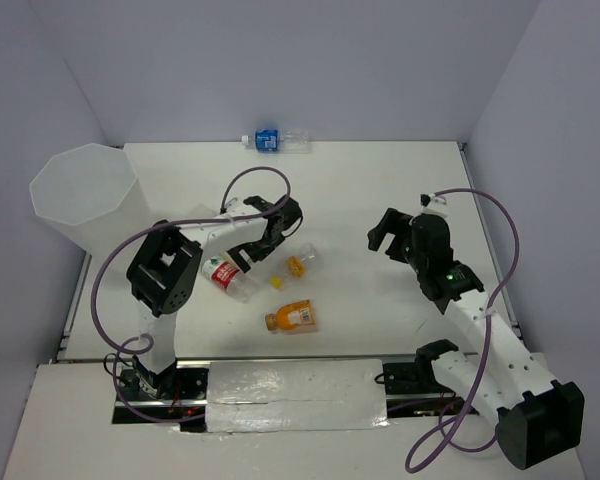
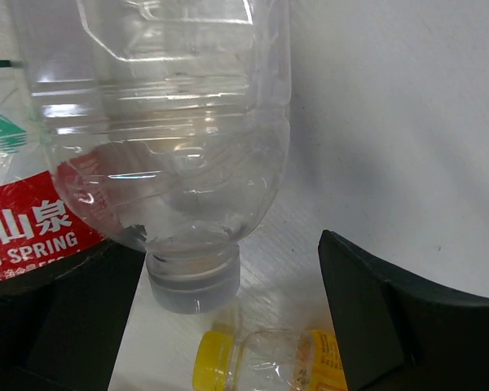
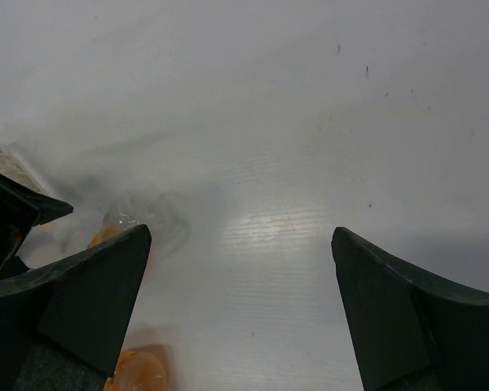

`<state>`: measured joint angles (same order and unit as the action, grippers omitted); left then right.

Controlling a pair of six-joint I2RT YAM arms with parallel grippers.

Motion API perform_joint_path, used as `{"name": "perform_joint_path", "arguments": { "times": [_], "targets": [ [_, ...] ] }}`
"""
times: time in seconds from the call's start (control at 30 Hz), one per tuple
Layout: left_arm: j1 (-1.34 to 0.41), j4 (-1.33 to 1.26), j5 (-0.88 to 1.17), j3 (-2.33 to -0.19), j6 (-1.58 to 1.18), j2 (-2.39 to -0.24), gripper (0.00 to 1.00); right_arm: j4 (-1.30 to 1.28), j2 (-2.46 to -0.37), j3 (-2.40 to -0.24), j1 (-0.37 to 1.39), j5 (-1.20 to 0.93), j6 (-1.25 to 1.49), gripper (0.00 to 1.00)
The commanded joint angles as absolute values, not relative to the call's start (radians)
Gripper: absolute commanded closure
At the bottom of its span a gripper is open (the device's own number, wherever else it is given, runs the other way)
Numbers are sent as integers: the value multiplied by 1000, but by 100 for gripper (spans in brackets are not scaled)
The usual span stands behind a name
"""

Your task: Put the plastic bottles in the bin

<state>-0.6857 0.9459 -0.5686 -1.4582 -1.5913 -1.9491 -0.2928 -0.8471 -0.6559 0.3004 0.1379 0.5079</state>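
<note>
The left gripper (image 2: 230, 269) hangs low with its jaws spread wide, holding nothing. Between its fingers, touched by neither, lies the clear bottle (image 2: 171, 122). Its long axis runs away from the wrist camera and its pale cap points back toward it. Just beside it on the left lies the red-label bottle (image 1: 223, 273), set on a diagonal in the top view. Just in front of the cap lies the yellow-cap bottle (image 1: 296, 264), also diagonal, its cap toward the near left. The orange bottle (image 1: 292, 318) lies nearer the arms, its long axis roughly left to right. The blue-label bottle (image 1: 275, 140) lies along the far edge of the table (image 1: 380, 180). The bin (image 1: 80, 190) stands upright at the far left, well apart from all of them. The right gripper (image 3: 241, 236) hovers over bare table, jaws wide and holding nothing
</note>
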Motion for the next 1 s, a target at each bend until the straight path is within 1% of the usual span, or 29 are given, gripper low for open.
{"name": "perform_joint_path", "arguments": {
  "times": [0.0, 0.1, 0.23, 0.4, 0.43, 0.53, 0.87, 0.97],
  "targets": [
    [-683, 920, -560, -1460, -1552, -1986, 1, -299, -854, -690, 299, 137, 505, 0],
    [-683, 910, -555, -1462, -1546, -1999, 1, -301, -856, -689, 299, 132, 509, 0],
    [-681, 885, -563, -1447, -1542, -1997, 4, -304, -854, -687, 299, 137, 509, 0],
    [-683, 876, -568, -1445, -1539, -2003, 15, -304, -861, -681, 301, 137, 509, 0],
    [-681, 876, -569, -1443, -1539, -2000, 19, -304, -861, -681, 301, 137, 511, 0],
    [-681, 876, -575, -1439, -1539, -1991, 29, -304, -862, -680, 301, 133, 512, 0],
    [-693, 896, -597, -1456, -1516, -1982, 37, -302, -871, -678, 301, 130, 522, 0],
    [-718, 917, -623, -1495, -1493, -1980, 43, -302, -876, -678, 302, 130, 525, 0]
  ]
}}
